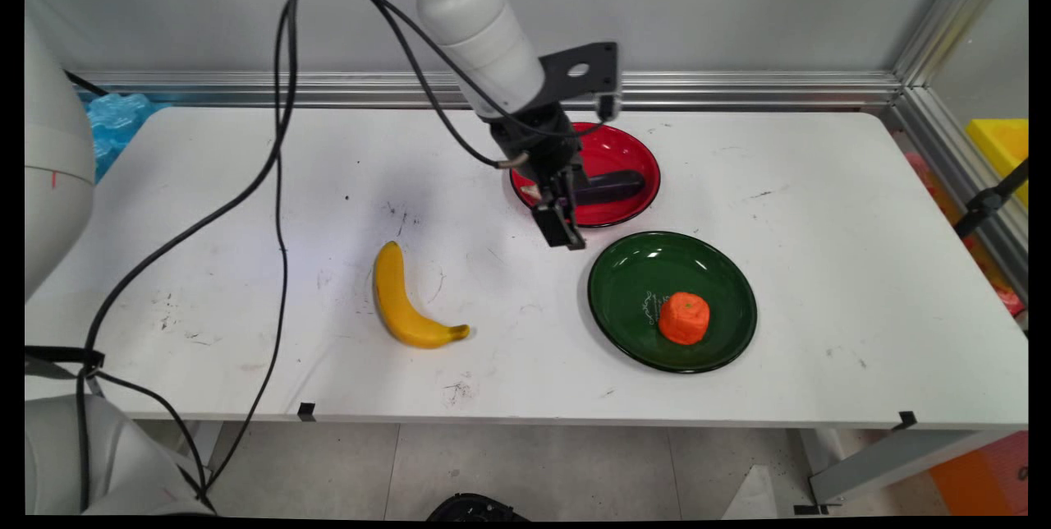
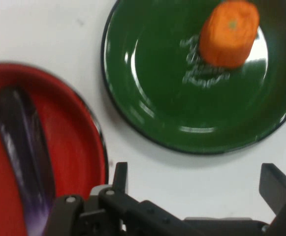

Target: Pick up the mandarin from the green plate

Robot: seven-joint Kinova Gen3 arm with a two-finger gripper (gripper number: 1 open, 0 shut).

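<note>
We see, nearest the camera, a yellow banana (image 1: 408, 302) lying alone on the white table (image 1: 821, 266), well left of the plates; to its right a green plate (image 1: 624, 299) carries an orange, stubby piece of fruit or vegetable (image 1: 684, 318) toward its right side. Just beyond, our black gripper (image 1: 562, 227) hangs above the bare strip of table between the green plate and the red plate (image 1: 624, 153), empty, its fingers spread wide with nothing between them; the hand view shows the green plate (image 2: 147, 98) and orange piece (image 2: 230, 32) ahead of the fingers and the red plate (image 2: 79, 147) off to one side. On the red plate lies a dark purple eggplant (image 1: 612, 184), seen lengthwise in the hand view (image 2: 22, 147); the gripper touches neither it nor either plate. We judge the arm to be between grasps, hovering rather than gripping. The tabletop is scuffed and marked with dark smudges, and black cables (image 1: 279, 184) trail across its left half. Behind it runs an aluminium rail (image 1: 739, 89) along a plain grey wall (image 1: 739, 11), with crumpled blue plastic (image 1: 115, 120) at the far left corner and a yellow bin (image 1: 1003, 147) beyond the right edge
</note>
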